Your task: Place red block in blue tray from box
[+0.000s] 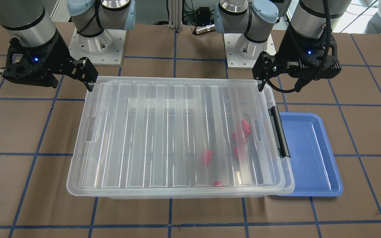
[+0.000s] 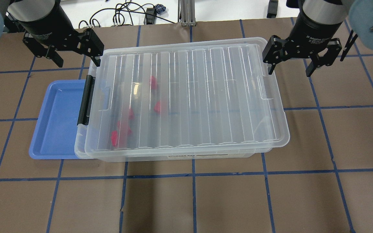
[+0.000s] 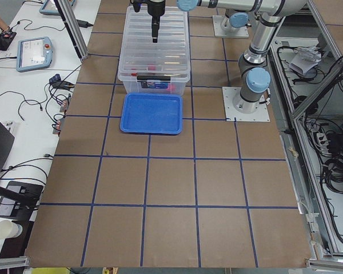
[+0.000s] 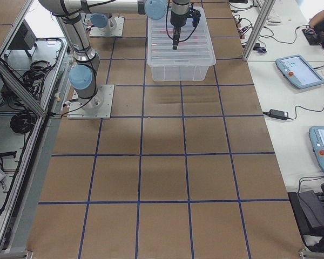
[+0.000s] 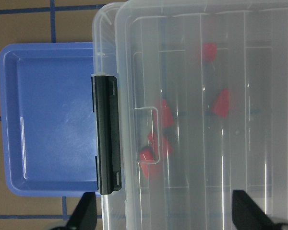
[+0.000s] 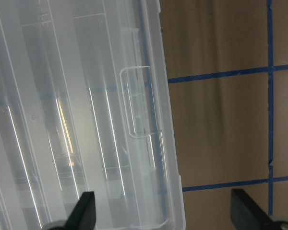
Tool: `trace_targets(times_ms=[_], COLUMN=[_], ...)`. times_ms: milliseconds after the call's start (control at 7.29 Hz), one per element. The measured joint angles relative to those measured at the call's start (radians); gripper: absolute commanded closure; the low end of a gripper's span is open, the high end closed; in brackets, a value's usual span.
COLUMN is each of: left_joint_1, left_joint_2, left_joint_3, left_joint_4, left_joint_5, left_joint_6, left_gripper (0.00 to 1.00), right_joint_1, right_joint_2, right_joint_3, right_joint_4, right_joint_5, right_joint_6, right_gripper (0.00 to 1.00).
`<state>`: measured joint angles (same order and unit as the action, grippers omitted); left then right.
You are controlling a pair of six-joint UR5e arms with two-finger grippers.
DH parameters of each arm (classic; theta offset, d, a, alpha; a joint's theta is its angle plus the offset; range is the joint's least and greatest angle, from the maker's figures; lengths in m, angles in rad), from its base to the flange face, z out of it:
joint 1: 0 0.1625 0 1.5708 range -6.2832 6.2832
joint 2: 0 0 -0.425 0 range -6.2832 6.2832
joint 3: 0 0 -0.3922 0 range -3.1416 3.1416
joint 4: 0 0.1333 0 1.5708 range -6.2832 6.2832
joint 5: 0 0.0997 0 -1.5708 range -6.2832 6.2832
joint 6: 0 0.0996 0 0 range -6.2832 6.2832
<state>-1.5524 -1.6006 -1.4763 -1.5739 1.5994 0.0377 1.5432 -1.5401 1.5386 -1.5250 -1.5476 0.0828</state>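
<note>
Faintly, "2F Adaptive" on right tool

Clear plastic storage bin, its ribbed translucent lid glossy and streaked with white reflections, spans from the left gripper to the right gripper. Both grippers' fingers are matt black. The black latch handle, smooth satin plastic, lies just ahead of one left finger. Beside it is the blue tray, smooth plastic with a soft sheen. Red blocks show through the lid as blurred bright plastic. Tabletop: matt brown paper, slightly creased, gridded with blue tape.
</note>
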Motion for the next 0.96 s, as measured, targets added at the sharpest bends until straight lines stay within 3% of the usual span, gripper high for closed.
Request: trace_targets(times_ms=[960], left_joint_1=[0.000], left_joint_2=[-0.005], left_joint_3=[0.006], left_joint_4=[0.002], left_joint_5=[0.001], left_joint_6=[0.000], left_gripper=[0.00], right_joint_1=[-0.023], right_joint_2=[0.044], right_joint_3=[0.016], right_joint_4=[-0.067], right_joint_5=[-0.008], right_joint_6=[-0.007], right_gripper=[0.00])
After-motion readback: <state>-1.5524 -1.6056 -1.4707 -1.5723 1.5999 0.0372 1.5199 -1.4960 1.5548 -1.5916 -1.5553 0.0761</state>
